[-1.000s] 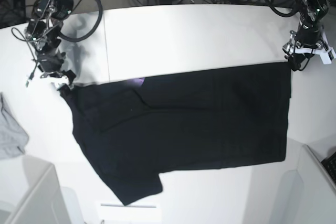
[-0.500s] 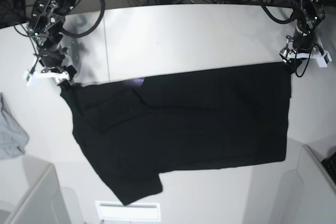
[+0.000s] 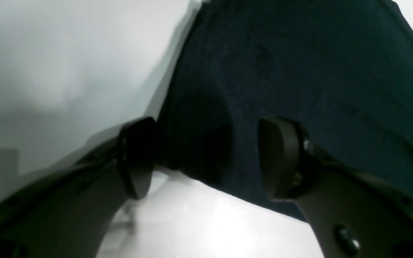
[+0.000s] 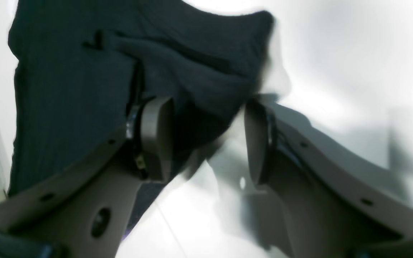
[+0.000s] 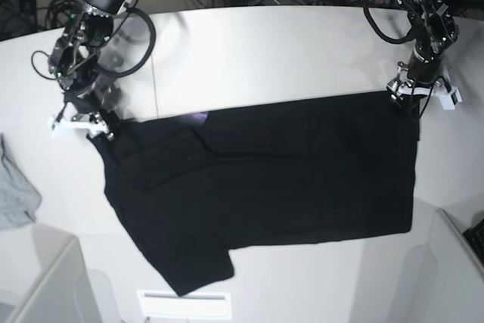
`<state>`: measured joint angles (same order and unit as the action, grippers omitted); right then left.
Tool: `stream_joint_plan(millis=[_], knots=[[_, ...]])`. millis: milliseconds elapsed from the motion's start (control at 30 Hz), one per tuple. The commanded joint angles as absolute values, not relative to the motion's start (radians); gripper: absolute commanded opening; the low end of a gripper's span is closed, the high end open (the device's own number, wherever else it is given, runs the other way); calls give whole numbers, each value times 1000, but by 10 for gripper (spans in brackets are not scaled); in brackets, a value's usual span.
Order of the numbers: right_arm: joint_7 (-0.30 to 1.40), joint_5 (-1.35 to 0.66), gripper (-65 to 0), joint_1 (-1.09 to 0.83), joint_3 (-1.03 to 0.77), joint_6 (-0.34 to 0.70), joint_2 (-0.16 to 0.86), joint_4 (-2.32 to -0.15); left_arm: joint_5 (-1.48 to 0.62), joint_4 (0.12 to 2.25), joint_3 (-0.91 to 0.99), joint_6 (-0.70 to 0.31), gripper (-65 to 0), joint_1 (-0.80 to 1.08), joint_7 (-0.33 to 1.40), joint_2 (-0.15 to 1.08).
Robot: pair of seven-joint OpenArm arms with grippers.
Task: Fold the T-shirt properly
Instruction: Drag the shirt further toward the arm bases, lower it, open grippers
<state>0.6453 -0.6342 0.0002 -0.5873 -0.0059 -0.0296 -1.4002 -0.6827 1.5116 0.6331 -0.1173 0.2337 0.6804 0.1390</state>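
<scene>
The T-shirt lies spread on the white worktop, plain black side up, with one sleeve trailing toward the near edge and a sliver of purple print showing at the far hem. A small grey cloth sits well apart at the side.

Step in hand, as judged: taking the two far corners to start a fold. To do it well, both grips should close at the same time and at matching depth on the hem, then lift together, so the fold line stays straight and the cloth does not skew.

Right gripper — jaws released, standing apart; a bunched corner of the shirt sits between them and against one pad, not yet pinched. The view is blurred.

Left gripper — jaws likewise apart, straddling the shirt's corner edge with cloth in the gap, nothing clamped.

In the base view both arms reach down steeply from the far side, wrists angled toward the worktop, one at each far corner.
</scene>
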Motion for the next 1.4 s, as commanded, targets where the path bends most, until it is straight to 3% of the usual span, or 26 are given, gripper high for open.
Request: stream_joint_plan(millis=[0, 367, 433, 533, 633, 767, 867, 1067, 1367], knots=[[630, -638, -350, 21, -588, -5, -12, -1395, -677, 1518, 638, -116, -224, 237, 690, 148], [570, -636, -351, 27, -584, -4, 13, -1354, -677, 1451, 639, -116, -242, 213, 688, 151], [570, -636, -351, 27, -582, -4, 15, -1354, -676, 1448, 636, -116, -324, 203, 688, 151], [570, -636, -353, 27, -582, -4, 15, -1354, -676, 1448, 636, -116, -502, 200, 688, 151], [567, -636, -428, 27, -582, -4, 15, -1354, -676, 1448, 636, -116, -645, 200, 688, 153], [565, -633, -645, 47, -585, 45, 21, -1316, -676, 1448, 636, -116, -650, 200, 688, 154], [565, -634, -650, 53, -587, 131, 44, -1280, -676, 1452, 636, -116, -650, 200, 693, 163], [565, -638, -650, 39, -596, 134, 54, -1291, -682, 1455, 636, -116, -650, 216, 693, 217], [573, -638, -650, -99, -634, 130, 22, -1500, -684, 1541, 634, -116, -650, 289, 694, 225]])
